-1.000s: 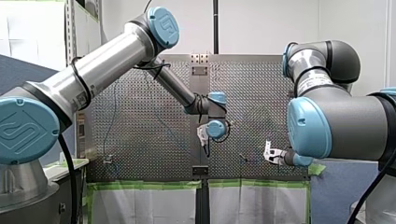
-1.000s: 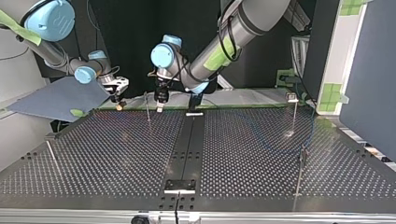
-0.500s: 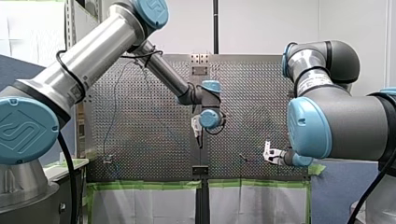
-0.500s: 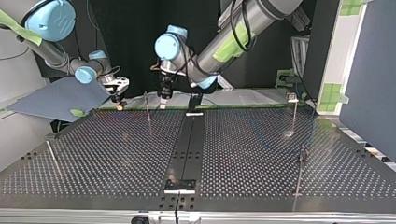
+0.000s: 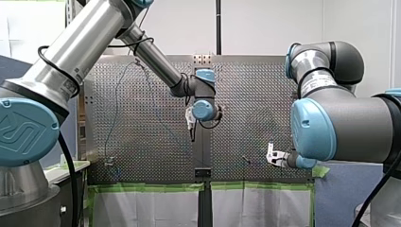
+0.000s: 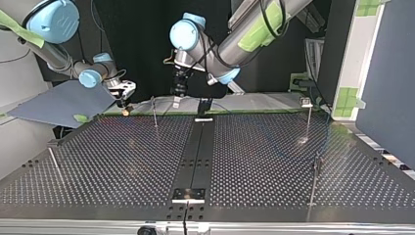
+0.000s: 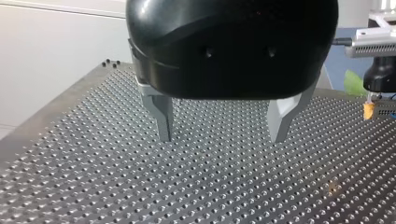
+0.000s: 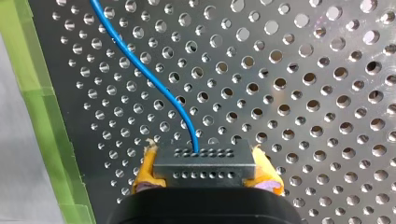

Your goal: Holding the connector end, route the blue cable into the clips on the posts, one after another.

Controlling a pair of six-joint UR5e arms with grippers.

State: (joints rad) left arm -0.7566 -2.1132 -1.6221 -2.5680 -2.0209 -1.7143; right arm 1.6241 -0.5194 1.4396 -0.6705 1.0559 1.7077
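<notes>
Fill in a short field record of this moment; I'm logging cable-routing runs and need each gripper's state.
left gripper: open, empty, in front of the panel
right gripper: shut on the connector, yellow pads either side
blue cable: leaves the connector, curves up across the panel
post: upright, beside the left gripper in the top view
cable in clips: cannot tell
</notes>
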